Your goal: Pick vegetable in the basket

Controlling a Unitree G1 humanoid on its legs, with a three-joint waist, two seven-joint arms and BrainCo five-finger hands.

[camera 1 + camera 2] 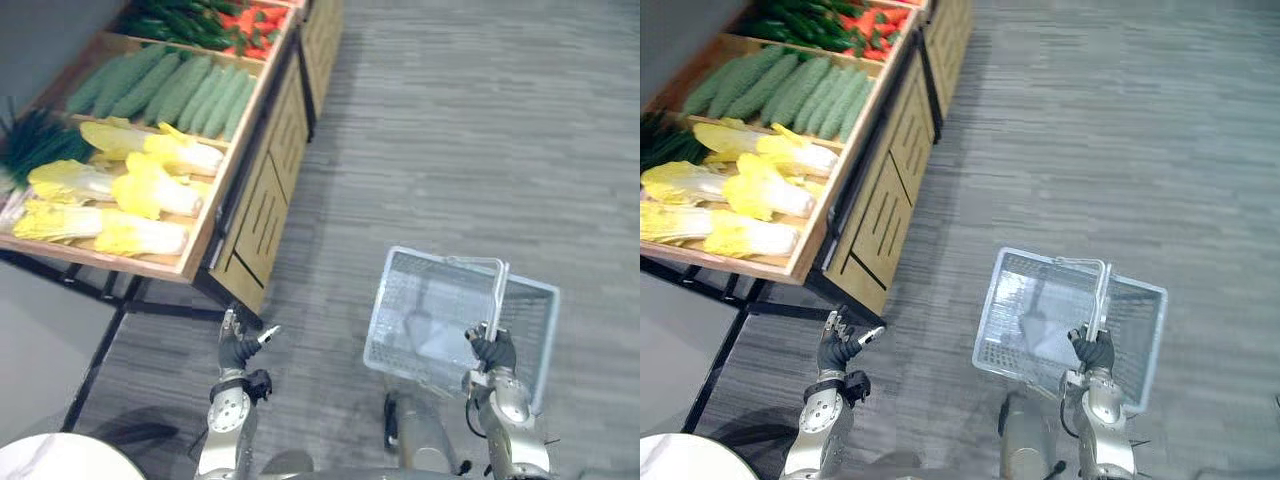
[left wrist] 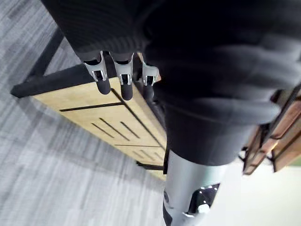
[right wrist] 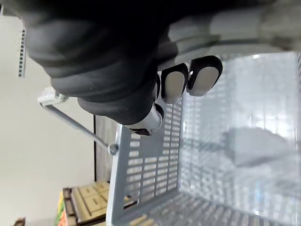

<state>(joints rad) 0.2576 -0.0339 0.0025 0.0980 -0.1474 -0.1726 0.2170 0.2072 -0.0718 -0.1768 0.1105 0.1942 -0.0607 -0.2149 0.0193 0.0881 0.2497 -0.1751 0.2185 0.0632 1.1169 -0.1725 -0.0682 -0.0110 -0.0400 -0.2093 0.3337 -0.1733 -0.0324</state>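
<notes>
Right fingers [image 3: 204, 75] round basket handle [image 1: 497, 290], open floor [image 1: 450, 120]

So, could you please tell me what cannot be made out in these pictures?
- Basket floor: a pale patch shows through the mesh in both eye views; item or glare, unclear.
- Red vegetables: cut by the eye views' top edge, too small to name.
- Dark green bunch: cut off by the left eye view's left edge.
- Right hand on the handle: its cover hides the grip in the right wrist view.
</notes>
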